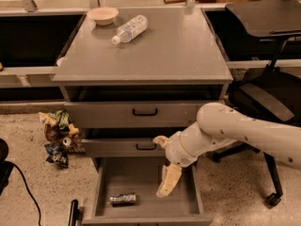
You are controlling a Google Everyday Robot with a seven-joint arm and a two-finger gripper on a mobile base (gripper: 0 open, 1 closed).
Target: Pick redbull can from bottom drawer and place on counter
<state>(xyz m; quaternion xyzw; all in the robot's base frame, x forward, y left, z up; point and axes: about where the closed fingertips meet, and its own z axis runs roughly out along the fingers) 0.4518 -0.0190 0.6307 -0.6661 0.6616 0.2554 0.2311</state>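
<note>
A white arm (244, 131) reaches in from the right of a grey cabinet, its gripper (168, 181) pointing down over the right half of the open bottom drawer (141, 175). The can (122, 199) lies on its side on the drawer floor, near the front left and apart from the gripper. Two shallower drawers with black handles sit above. On the tabletop (160, 51), a clear bottle (129, 29) lies on its side near the back, just beside a shallow bowl (102, 15) at the back left corner. Crumpled snack bags (57, 138) lie on the speckled floor to the cabinet's left. A black chair (263, 98) stands to its right.
</note>
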